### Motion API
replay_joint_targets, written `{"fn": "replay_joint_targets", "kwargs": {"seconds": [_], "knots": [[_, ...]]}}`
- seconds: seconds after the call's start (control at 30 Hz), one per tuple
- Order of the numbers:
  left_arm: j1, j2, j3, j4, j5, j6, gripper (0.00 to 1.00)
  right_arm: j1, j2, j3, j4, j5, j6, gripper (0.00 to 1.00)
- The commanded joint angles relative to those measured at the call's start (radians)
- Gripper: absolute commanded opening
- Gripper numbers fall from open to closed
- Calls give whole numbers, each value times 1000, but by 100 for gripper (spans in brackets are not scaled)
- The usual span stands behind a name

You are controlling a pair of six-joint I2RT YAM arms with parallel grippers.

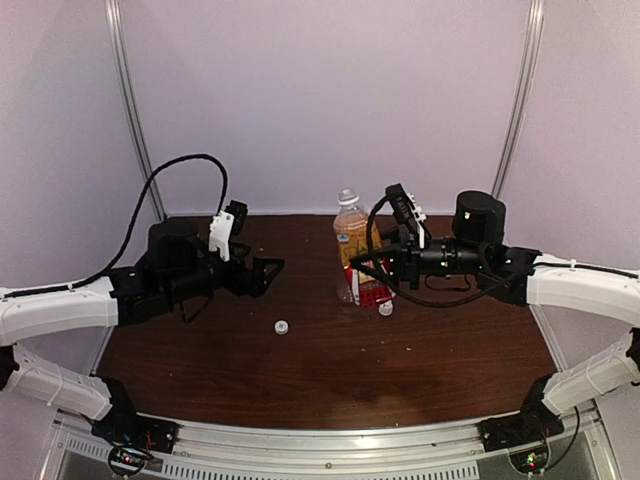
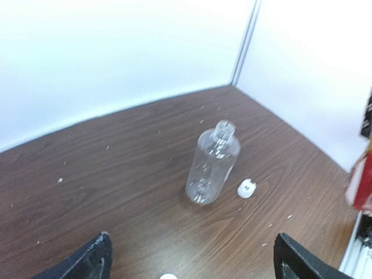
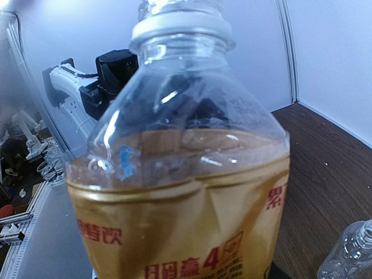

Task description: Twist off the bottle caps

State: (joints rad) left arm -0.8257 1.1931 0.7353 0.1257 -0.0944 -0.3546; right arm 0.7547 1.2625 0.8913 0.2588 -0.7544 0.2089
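My left gripper [image 1: 268, 268] [image 2: 192, 256] hangs open and empty over the table's left half. A white bottle cap [image 1: 282, 326] [image 2: 167, 276] lies on the wood just below and in front of it. The clear bottle [image 2: 212, 165] [image 3: 349, 253] stands upright with a bare neck, and a second white cap [image 2: 246, 188] [image 1: 386, 309] lies beside it. My right gripper [image 1: 368, 272] is shut on the amber bottle [image 1: 352, 245] [image 3: 180, 192], holding it upright by its red and white label. Its neck has no cap, only a white ring. The bottle hides the right fingers in the right wrist view.
White walls close in the brown table [image 1: 330, 370] at the back and sides, with metal posts [image 1: 135, 110] [image 1: 518, 100] in the corners. A black cable [image 1: 180, 175] loops above the left arm. A metal rail [image 1: 330, 440] runs along the near edge.
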Motion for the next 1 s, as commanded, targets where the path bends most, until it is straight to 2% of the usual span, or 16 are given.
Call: {"fn": "replay_joint_targets", "kwargs": {"seconds": [0.0, 0.3, 0.5, 0.97], "knots": [[7, -83, 100, -12, 199, 24, 98, -3, -9, -5, 28, -51, -3, 49], [5, -87, 270, -39, 466, 4, 98, 3, 9, 16, 28, -105, 4, 49], [5, -1, 389, -63, 610, -23, 97, 19, 28, 42, 15, -134, 0, 51], [1, 183, 551, -38, 767, -82, 82, 64, 94, 91, 14, -177, -15, 51]]}}
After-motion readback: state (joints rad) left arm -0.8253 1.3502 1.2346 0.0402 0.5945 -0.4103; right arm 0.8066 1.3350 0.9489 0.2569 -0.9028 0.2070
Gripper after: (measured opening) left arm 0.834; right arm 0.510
